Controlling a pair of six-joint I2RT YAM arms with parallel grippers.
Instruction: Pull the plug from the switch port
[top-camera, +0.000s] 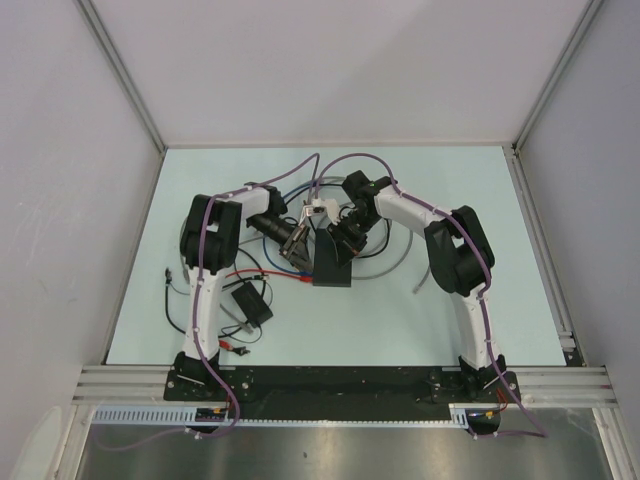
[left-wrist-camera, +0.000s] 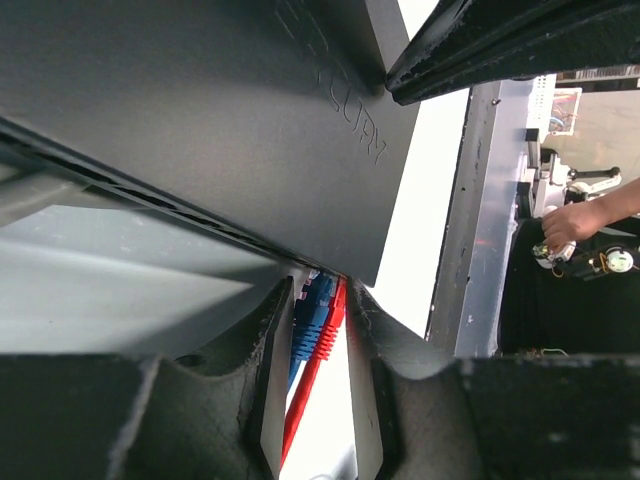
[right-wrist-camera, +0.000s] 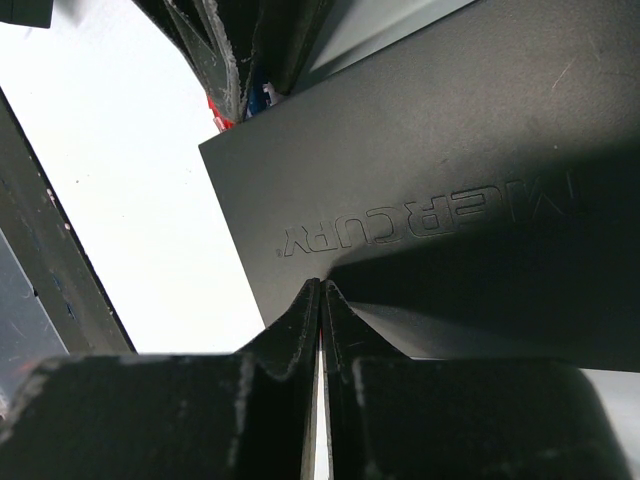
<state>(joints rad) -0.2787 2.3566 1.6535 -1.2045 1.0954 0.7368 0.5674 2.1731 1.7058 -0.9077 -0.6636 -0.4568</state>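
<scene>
Plug (left-wrist-camera: 332, 315) in the switch port (left-wrist-camera: 312, 275) lies between left end effector's (left-wrist-camera: 318, 295) narrowly parted fingers (left-wrist-camera: 268, 345), grip unclear; right end effector (right-wrist-camera: 321, 287) closed.

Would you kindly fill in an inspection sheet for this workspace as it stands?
Surface: pale table, nothing else seen.
Job's things: dark switch; red plug and blue plug at its edge.
Clutter: small black box with thin wires, by the left arm.
Tools: left tool astride both plugs, grip unclear; right tool shut, tips against the switch.
Cables: loose cables looped around the switch.
Surroundings: white walls; person's hand beyond the table.
</scene>
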